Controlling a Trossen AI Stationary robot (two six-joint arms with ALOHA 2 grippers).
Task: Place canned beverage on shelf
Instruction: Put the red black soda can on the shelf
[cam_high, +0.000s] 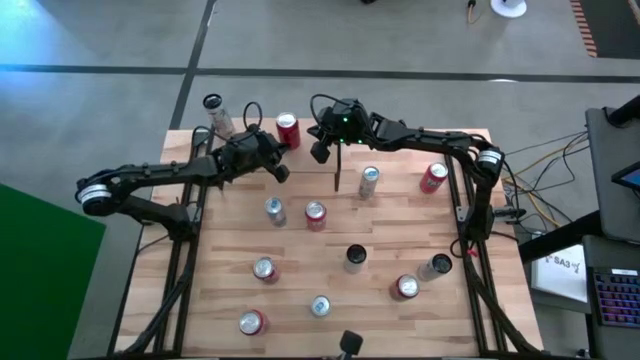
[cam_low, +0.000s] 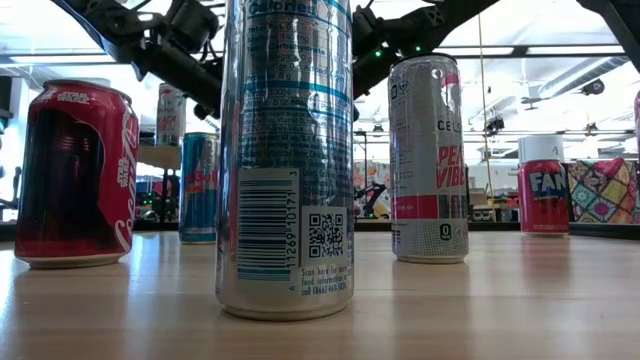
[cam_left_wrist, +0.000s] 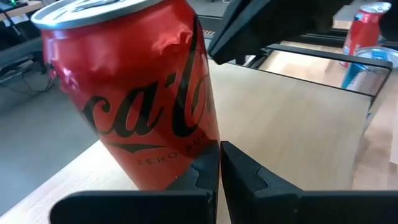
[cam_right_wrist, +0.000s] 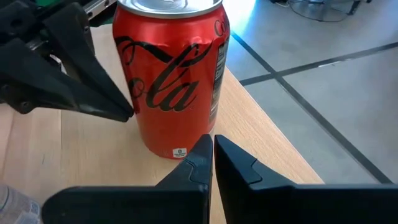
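High view: the wooden table (cam_high: 330, 250) fills the middle, and the shelf (cam_high: 300, 150) sits at its 12 o'clock edge, its long axis running 9 to 3 o'clock; both arms hide part of the board. The red cola can (cam_high: 288, 130) stands upright on the shelf, long axis vertical, lid toward the camera. In the left wrist view the can (cam_left_wrist: 137, 93) has its script logo facing the lens and its base cut off by the fingers (cam_left_wrist: 249, 180). The left gripper (cam_high: 282, 172) lies at the can's 7 o'clock, fingers pressed together on nothing. The right gripper (cam_high: 320, 152) lies at its 4 o'clock, likewise closed and empty, just short of the can (cam_right_wrist: 171, 74). Low view: a tall silver can (cam_low: 285, 160) up close blocks the shelf almost entirely. Some other cans scattered over the table are large enough to read.
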